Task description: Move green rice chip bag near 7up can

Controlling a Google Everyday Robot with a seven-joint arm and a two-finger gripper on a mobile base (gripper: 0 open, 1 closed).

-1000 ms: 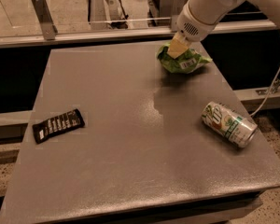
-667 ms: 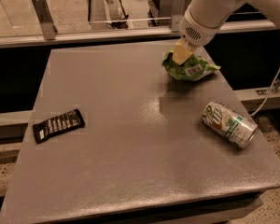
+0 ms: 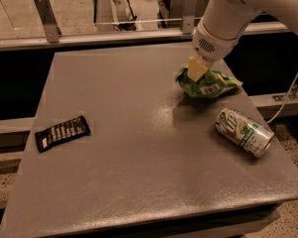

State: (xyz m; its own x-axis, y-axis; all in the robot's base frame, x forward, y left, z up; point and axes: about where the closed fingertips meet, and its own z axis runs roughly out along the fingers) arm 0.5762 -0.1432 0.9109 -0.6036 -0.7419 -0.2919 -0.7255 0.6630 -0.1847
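Note:
My gripper (image 3: 195, 73) hangs from the white arm over the table's far right part, and its cream fingers (image 3: 197, 66) are shut on the top of the green rice chip bag (image 3: 211, 86). The crinkly bag hangs a little above the grey table (image 3: 139, 172), with its shadow beneath it. The 7up can (image 3: 244, 132) lies on its side near the table's right edge, in front of and to the right of the bag, a short gap away.
A flat black wrapper (image 3: 62, 132) lies near the table's left edge. A metal rail with upright posts (image 3: 44, 16) runs behind the far edge. A white cable (image 3: 293, 90) hangs at the right, beyond the table.
My gripper has moved to the right and toward the front with the green bag in it, closer to the can. The can and the wrapper have not moved.

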